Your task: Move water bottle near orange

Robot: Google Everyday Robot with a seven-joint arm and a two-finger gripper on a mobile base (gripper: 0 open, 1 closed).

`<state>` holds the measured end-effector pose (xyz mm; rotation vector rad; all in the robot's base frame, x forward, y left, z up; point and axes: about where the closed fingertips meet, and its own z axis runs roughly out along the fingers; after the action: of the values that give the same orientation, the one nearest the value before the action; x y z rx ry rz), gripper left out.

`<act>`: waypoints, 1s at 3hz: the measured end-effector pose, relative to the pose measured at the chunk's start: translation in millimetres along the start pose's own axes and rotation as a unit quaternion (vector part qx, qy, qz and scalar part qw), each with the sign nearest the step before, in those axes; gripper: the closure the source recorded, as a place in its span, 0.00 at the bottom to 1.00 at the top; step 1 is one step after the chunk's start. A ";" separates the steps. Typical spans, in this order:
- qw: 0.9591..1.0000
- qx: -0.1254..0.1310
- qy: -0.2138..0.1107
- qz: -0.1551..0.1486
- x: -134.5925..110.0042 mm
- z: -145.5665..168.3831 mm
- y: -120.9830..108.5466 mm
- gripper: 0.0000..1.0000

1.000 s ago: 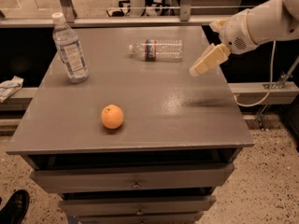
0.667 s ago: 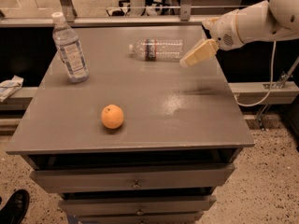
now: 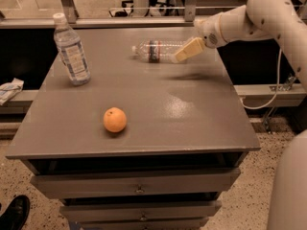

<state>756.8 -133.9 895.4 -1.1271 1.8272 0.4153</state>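
Observation:
The water bottle (image 3: 156, 51), clear with a dark red-and-blue band, lies on its side at the far middle of the grey table (image 3: 192, 114), cap pointing left. My gripper (image 3: 186, 51) comes in from the right on a white arm and hovers over the bottle's right end, just above the table. The orange (image 3: 115, 120) sits at the front left of the table, well apart from the bottle.
An upright bottle with a pale blue-white label and white cap (image 3: 71, 49) stands at the far left. Drawers (image 3: 139, 186) run below the table's front edge. A rail (image 3: 144, 20) runs behind the table. A shoe (image 3: 14, 213) shows at lower left.
My gripper has moved left and a little toward the back, from the table's right side to the right end of the lying bottle. The bottles and orange have not moved.

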 end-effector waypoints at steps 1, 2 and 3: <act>1.000 -0.007 0.005 0.004 5.0 21.8 -7.8 0.00; 1.000 -0.011 0.011 0.011 12.3 36.1 -12.5 0.00; 1.000 -0.015 0.014 0.017 19.3 44.3 -14.2 0.16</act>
<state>789.0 -121.8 858.6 -1.1278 1.8729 0.4506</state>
